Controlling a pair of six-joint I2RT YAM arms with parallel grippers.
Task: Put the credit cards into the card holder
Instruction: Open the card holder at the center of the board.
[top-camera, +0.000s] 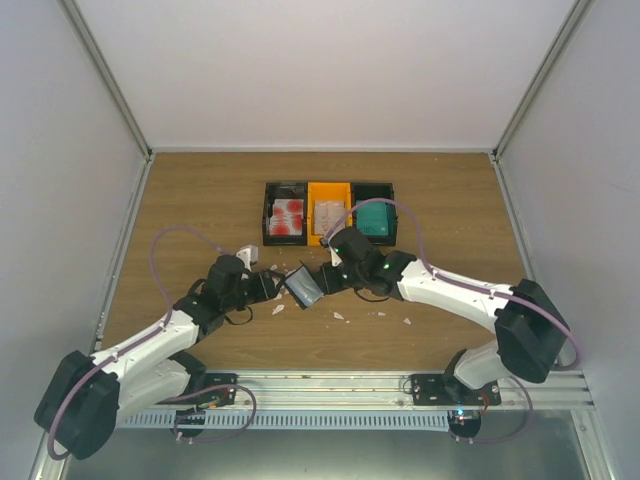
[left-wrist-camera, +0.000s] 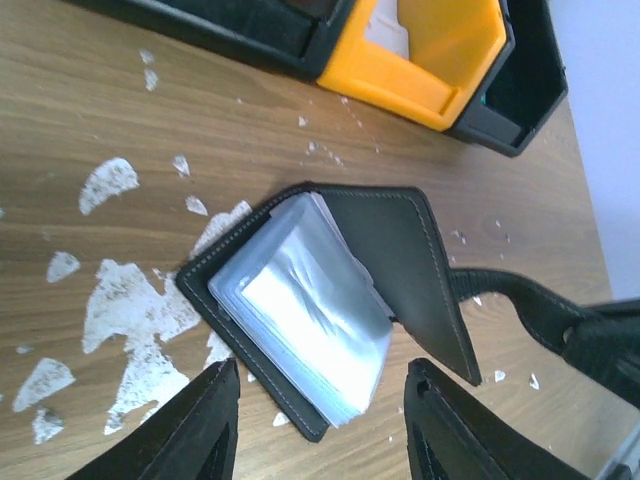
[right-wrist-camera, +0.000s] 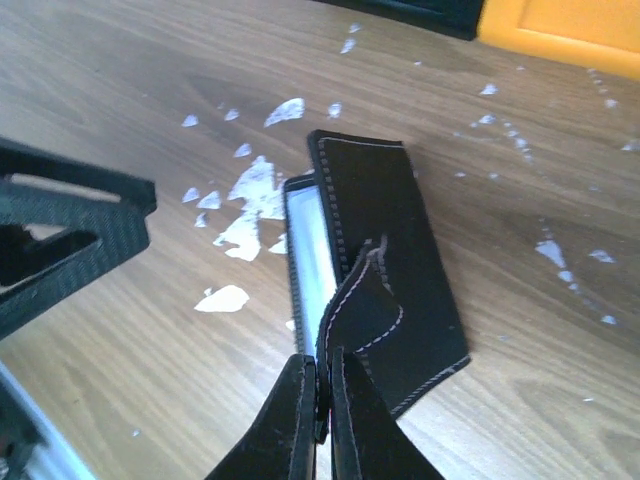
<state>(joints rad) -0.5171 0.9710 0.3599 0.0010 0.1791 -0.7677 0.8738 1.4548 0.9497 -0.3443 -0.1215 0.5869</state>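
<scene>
Wooden table (left-wrist-camera: 120, 100), white scraps (left-wrist-camera: 135, 300), white walls (top-camera: 320, 70); left hand (left-wrist-camera: 322, 385) wide, right hand (right-wrist-camera: 322, 365) tight on card holder (right-wrist-camera: 380, 220).

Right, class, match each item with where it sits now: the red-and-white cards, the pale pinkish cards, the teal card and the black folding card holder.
1 red-and-white patterned cards
2 pale pinkish-white cards
3 teal card
4 black folding card holder

A orange plastic bin
B wooden table, before the bins
C right-hand black plastic bin
D left-hand black plastic bin

Pairs: 1-D, 2-A, 3-C, 4-B
</scene>
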